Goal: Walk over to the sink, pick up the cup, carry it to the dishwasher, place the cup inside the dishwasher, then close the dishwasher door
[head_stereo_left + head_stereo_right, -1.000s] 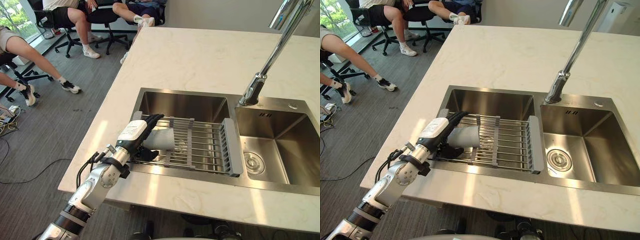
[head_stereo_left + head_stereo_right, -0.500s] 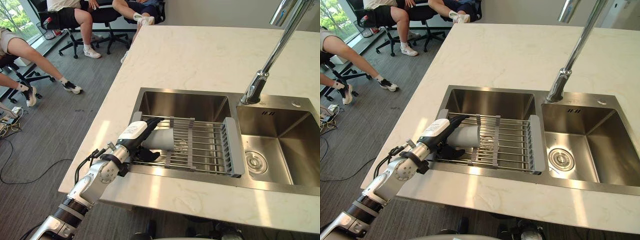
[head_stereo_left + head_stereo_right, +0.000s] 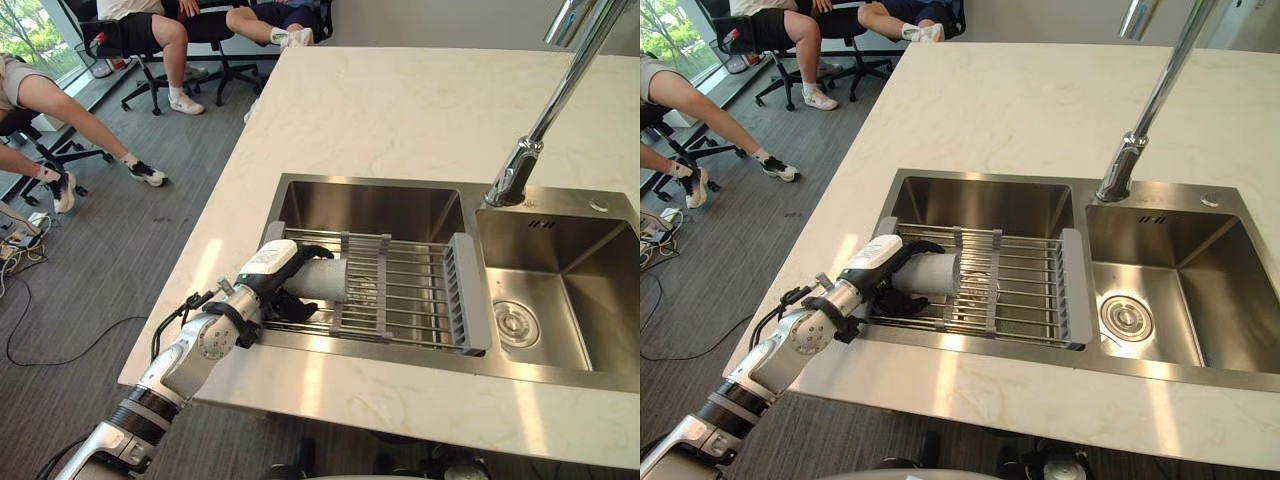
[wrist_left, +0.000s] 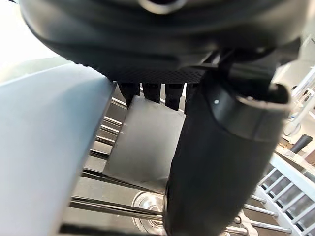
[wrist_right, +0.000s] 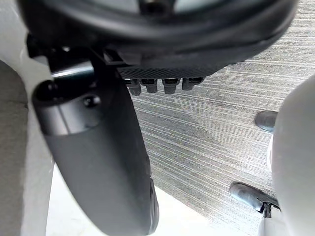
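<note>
A grey cup point(image 3: 328, 279) lies on its side on the wire rack point(image 3: 415, 297) over the left sink basin. My left hand point(image 3: 277, 266) reaches in from the counter's front left edge and is closing on the cup. Its fingers point(image 3: 313, 253) curl over the top of the cup and the thumb point(image 3: 290, 306) sits underneath. The left wrist view shows the cup point(image 4: 142, 142) between the fingers point(image 4: 153, 92) and the thumb point(image 4: 221, 157). My right hand point(image 5: 98, 147) hangs over the grey carpet with relaxed fingers and holds nothing.
A tall chrome faucet point(image 3: 523, 165) stands behind the divider; the right basin point(image 3: 590, 262) has a drain point(image 3: 511, 322). Pale stone countertop point(image 3: 400, 110) surrounds the sink. People sit on office chairs point(image 3: 150, 40) at the back left across grey carpet.
My left hand's fingers, straight over the cup earlier, are curling down around it. The cup still lies on the rack. The camera has shifted slightly.
</note>
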